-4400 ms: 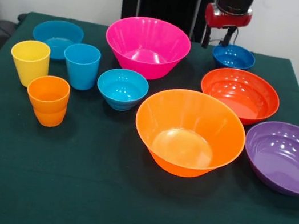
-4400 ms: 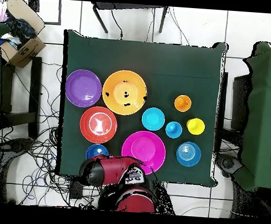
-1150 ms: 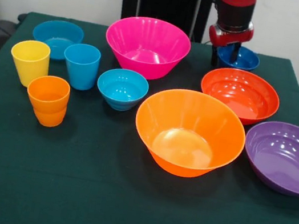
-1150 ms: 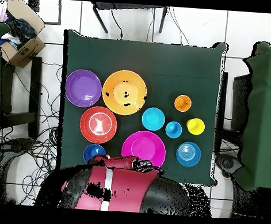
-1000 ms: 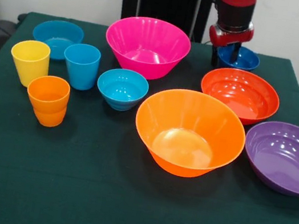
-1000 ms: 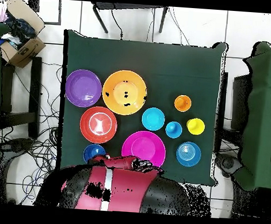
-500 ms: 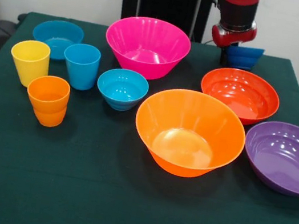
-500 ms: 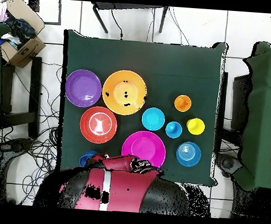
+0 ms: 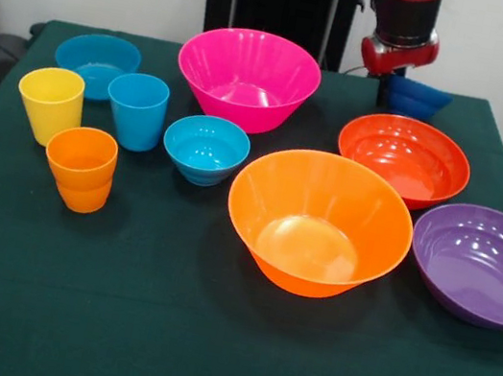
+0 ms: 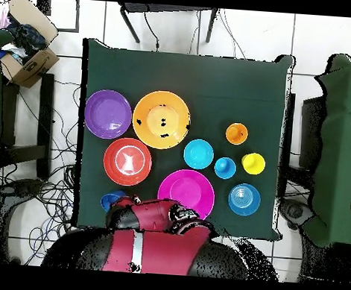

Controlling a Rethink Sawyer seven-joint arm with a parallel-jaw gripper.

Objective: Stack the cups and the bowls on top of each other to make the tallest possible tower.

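My gripper (image 9: 393, 85) is at the table's far right in the front view, shut on the rim of the small dark blue bowl (image 9: 416, 96), which hangs tilted just above the cloth. In the overhead view the bowl (image 10: 109, 200) peeks out beside the arm (image 10: 155, 218). No tower stands; every piece sits apart on the table. The large orange bowl (image 9: 319, 221), wide red-orange bowl (image 9: 403, 158), wide purple bowl (image 9: 483, 265), large pink bowl (image 9: 247, 75), small teal bowl (image 9: 205, 149) and shallow light blue bowl (image 9: 97, 62) sit upright. The yellow cup (image 9: 50, 104), light blue cup (image 9: 135, 110) and orange cup (image 9: 80, 169) stand at the left.
The dark green table (image 9: 159, 328) has bare cloth along its near side. A cardboard box (image 10: 24, 51) sits on the floor off one corner in the overhead view, and cables lie on the floor around the table.
The gripper came down on the small dark blue bowl, closed on its rim and lifted it. The bowl now hangs tilted and slightly further right. Nothing else moved.
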